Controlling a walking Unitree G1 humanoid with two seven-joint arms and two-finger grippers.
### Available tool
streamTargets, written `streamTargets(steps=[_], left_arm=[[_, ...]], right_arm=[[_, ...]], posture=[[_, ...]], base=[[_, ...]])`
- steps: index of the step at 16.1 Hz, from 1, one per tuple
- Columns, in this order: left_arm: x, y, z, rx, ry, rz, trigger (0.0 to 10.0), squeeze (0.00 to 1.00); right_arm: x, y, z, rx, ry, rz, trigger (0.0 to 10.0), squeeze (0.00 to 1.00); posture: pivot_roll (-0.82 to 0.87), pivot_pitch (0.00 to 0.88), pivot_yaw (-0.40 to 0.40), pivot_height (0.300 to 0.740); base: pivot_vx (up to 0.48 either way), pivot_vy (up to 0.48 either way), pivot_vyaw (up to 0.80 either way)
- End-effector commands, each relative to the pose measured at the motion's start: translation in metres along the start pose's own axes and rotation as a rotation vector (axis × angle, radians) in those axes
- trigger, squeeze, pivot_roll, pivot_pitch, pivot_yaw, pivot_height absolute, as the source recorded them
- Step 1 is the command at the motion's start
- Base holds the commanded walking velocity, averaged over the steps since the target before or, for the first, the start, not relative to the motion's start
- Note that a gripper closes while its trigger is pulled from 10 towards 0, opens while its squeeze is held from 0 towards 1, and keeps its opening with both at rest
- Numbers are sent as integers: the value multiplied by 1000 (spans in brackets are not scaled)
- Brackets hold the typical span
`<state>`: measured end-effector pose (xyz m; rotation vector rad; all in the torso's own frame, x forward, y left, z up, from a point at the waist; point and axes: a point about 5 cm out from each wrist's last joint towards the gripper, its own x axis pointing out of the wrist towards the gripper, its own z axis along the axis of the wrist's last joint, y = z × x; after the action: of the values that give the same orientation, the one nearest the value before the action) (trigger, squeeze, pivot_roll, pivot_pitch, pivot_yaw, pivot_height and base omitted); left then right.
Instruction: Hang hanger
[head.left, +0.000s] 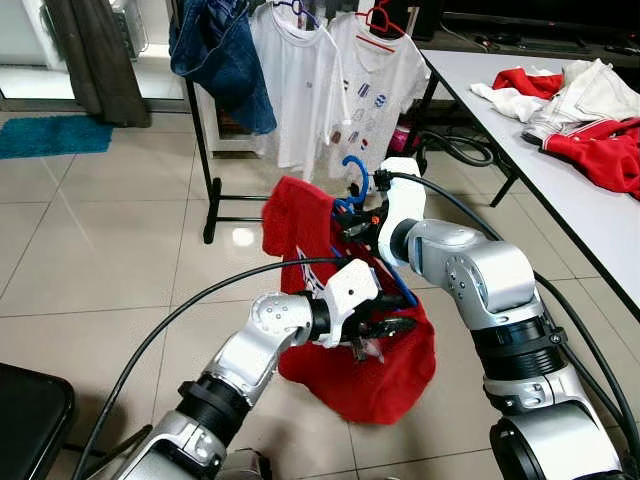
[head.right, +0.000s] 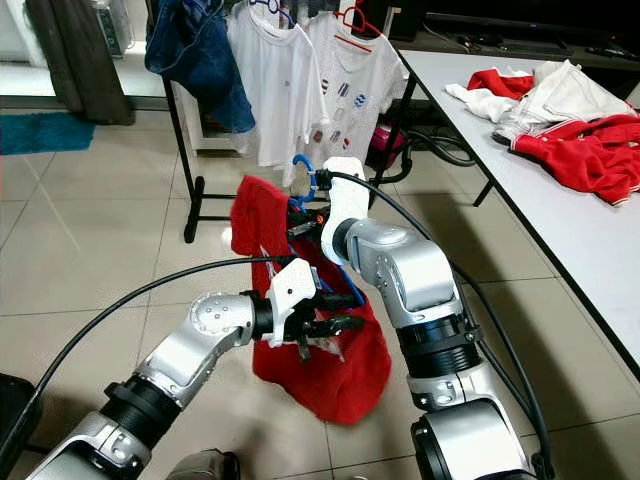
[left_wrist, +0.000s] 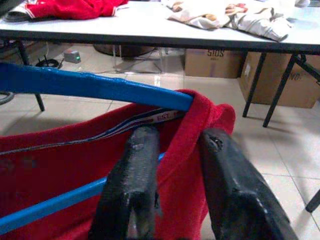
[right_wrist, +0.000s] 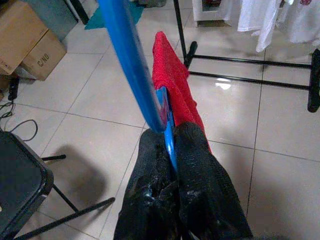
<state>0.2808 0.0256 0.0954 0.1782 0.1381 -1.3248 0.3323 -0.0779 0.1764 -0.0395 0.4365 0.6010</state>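
Before the rack | jaws: right clamped on blue hanger, left open around red shirt.

Hanger: blue. Shirt on it: red with a white and dark print, showing a white-striped neck tape. Gripper fingers: black; arms: silver. Rack: black, carrying a dark blue denim garment and white printed shirts. Floor tiles: beige.
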Motion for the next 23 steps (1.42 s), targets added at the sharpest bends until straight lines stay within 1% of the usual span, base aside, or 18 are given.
streamTargets(steps=[1, 8, 11, 14, 17, 19, 20, 21, 22, 23], left_arm=[[5, 2, 6, 14, -19, 2, 0, 0], [6, 1, 12, 1, -85, -2, 0, 0], [5, 2, 15, 1, -110, 10, 0, 0], [3, 0, 15, -12, -124, 3, 0, 0], [-1, -6, 14, -13, -115, -23, 0, 0], [-4, -9, 12, -6, -88, -25, 0, 0], [-5, -8, 11, 1, -75, -9, 0, 0], [-8, -4, 11, 19, -66, 47, 0, 0], [-8, -4, 11, 18, -69, 59, 0, 0], [-10, -1, 12, 44, -69, 89, 0, 0]], right_arm=[[-5, -2, 14, 2, -56, -1, 10000, 0], [-5, -3, 14, -4, -48, -3, 10000, 0], [-4, -3, 13, -4, -46, -3, 10000, 0], [-3, -2, 12, -6, -40, -2, 10000, 0], [-1, -6, 5, -10, -14, -19, 10000, 0], [0, -10, -2, -14, 11, -37, 10000, 0], [0, -11, -5, -14, 17, -43, 10000, 0], [1, -14, -8, -19, 25, -56, 10000, 0], [2, -14, -8, -19, 27, -58, 10000, 0], [2, -16, -10, -22, 29, -69, 10000, 0]], posture=[[-15, 26, -72, 740], [-15, 21, -78, 740], [-9, 22, -80, 740], [-7, 20, -82, 740], [-6, 18, -80, 740], [-4, 15, -79, 740], [-2, 13, -80, 740], [-1, 11, -81, 740], [-1, 11, -81, 740], [1, 9, -83, 740]], base=[[0, 0, 0], [0, 0, 0], [0, 0, 0], [0, 0, 0], [0, 0, 0], [0, 0, 0], [0, 0, 0], [0, 0, 0], [0, 0, 0], [0, 0, 0]])
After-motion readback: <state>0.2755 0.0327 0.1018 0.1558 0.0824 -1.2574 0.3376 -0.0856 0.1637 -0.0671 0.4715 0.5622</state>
